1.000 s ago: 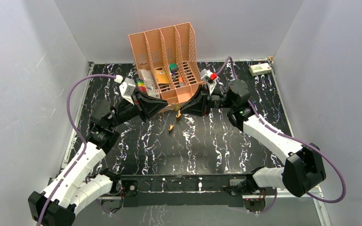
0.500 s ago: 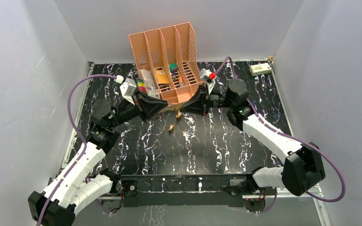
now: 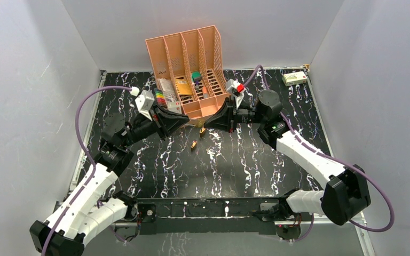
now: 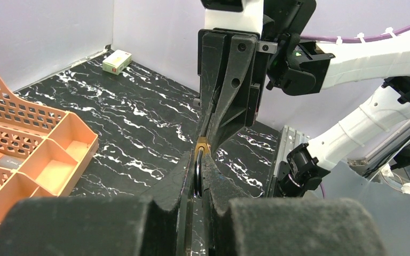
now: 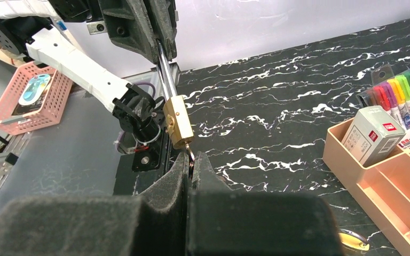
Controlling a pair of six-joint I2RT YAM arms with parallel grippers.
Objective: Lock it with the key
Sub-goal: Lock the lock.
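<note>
The right pincer [image 5: 190, 160] has just clamped on the key [image 5: 190, 153], seated in the padlock [image 5: 178, 121] the left pincer [image 4: 198, 169] holds; barely anything has shifted; the turn seems pending.

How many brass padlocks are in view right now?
3. The held padlock sits between left gripper and the key in right gripper; second padlock and third padlock lie on the table beneath. The organizer may hide more.

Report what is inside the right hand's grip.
Only a sliver of the key shows, running up to the brass padlock, which the left hand holds by its shackle. The pads of the right hand cover the rest.
</note>
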